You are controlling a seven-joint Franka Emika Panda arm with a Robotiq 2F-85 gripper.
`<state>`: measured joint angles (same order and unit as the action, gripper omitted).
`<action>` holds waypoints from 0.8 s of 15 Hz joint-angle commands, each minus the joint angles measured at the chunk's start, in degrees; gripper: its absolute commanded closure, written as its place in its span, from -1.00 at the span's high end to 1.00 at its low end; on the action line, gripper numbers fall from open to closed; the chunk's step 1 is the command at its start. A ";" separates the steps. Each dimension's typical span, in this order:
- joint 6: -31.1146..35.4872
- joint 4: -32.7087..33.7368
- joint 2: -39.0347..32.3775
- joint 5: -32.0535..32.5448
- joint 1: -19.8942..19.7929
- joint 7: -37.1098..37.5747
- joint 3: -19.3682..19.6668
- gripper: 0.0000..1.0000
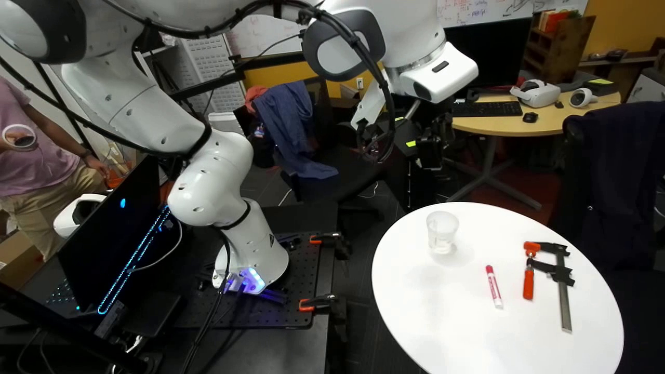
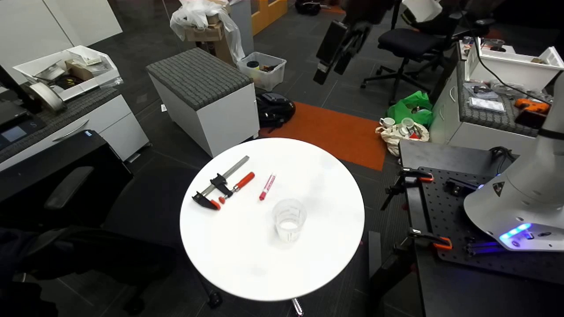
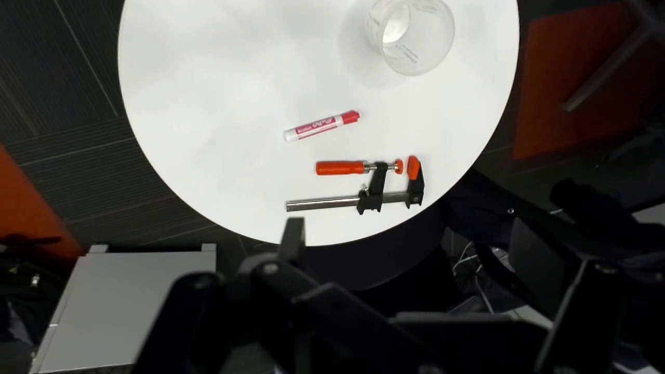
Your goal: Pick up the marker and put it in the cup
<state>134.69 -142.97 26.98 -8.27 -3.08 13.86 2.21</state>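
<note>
The red marker with its whitish end point(image 1: 494, 287) lies flat on the white round table in both exterior views point(image 2: 267, 187). It also shows in the wrist view point(image 3: 321, 125), with its red cap towards the cup side. The clear plastic cup point(image 1: 442, 232) stands upright on the table, apart from the marker; it also shows in an exterior view point(image 2: 289, 219) and at the top of the wrist view point(image 3: 415, 44). My black gripper point(image 2: 330, 74) hangs in the air well above table height, away from both. In the wrist view the gripper point(image 3: 409, 234) has its fingers wide apart with nothing between them.
A red-and-black bar clamp point(image 3: 370, 200) lies on the table point(image 1: 415, 311) beside the marker, also seen in an exterior view point(image 2: 220, 181). A dark chair point(image 1: 608, 208) stands close to the table's edge. The robot's black bench point(image 1: 306, 343) is apart from the table.
</note>
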 commanded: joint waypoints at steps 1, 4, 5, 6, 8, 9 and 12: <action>5.24 0.67 -3.29 -0.50 -2.53 11.95 -4.07 1.00; 9.50 0.45 -5.61 0.21 -4.44 22.20 -6.74 1.00; 10.66 0.44 -6.19 0.49 -5.08 25.32 -7.53 1.00; 12.21 0.48 -7.19 0.78 -5.49 28.45 -8.03 1.00; 14.78 0.71 -9.03 1.61 -6.18 34.22 -8.86 1.00; 15.98 0.88 -10.05 1.66 -6.28 36.60 -8.96 1.00; 20.03 1.62 -13.09 1.27 -5.93 43.34 -8.81 1.00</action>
<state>151.27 -142.94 17.15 -7.47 -8.25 50.61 -5.69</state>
